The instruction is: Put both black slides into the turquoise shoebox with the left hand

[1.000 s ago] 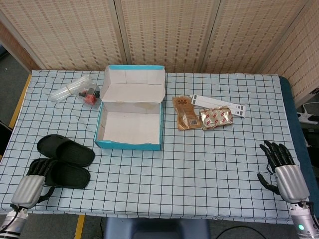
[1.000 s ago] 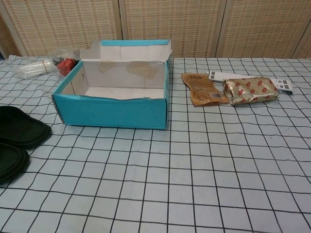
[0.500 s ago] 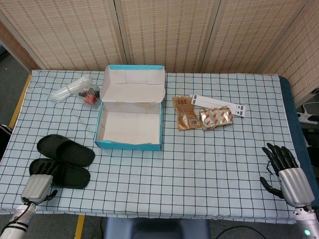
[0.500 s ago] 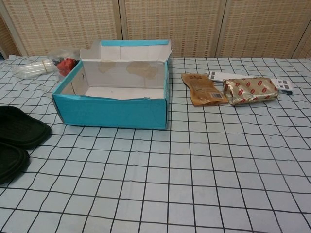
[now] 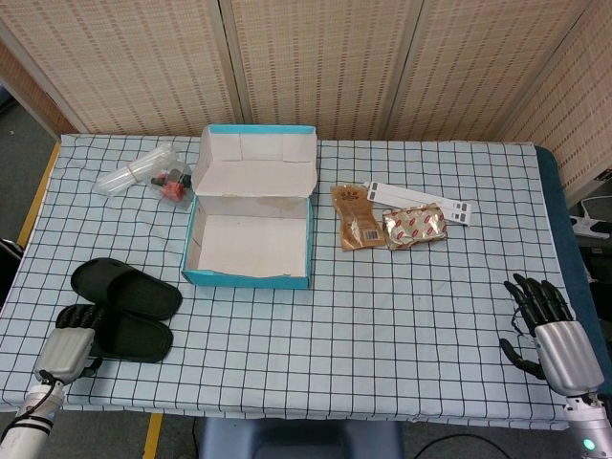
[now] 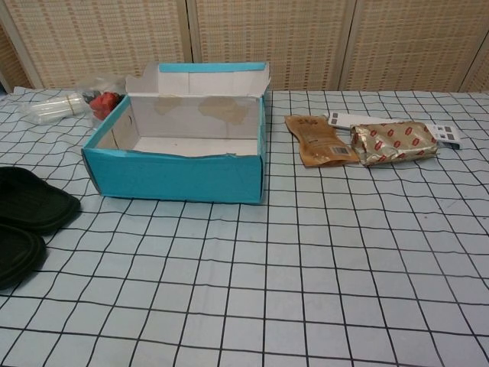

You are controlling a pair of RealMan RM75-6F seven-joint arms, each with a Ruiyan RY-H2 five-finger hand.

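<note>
Two black slides lie side by side at the table's near left: the far slide (image 5: 126, 288) (image 6: 30, 202) and the near slide (image 5: 122, 336) (image 6: 14, 252). The turquoise shoebox (image 5: 251, 277) (image 6: 177, 176) stands open and empty behind them to the right, its lid tipped up at the back. My left hand (image 5: 65, 346) sits at the near slide's left end, its dark fingers reaching onto the slide's edge with no grip showing. My right hand (image 5: 550, 330) hovers at the near right edge with fingers spread and nothing in it. Neither hand shows in the chest view.
A clear plastic bag (image 5: 143, 175) (image 6: 65, 105) with red items lies left of the box lid. Right of the box lie a brown pouch (image 5: 356, 217) (image 6: 319, 140), a silver red-patterned pack (image 5: 414, 228) (image 6: 393, 142) and a white strip (image 5: 418, 199). A checkered cloth (image 5: 382, 325) covers the table.
My left hand has come down lower at the near slide's left end. The right hand has stayed where it was. Slides and box have stayed put.
</note>
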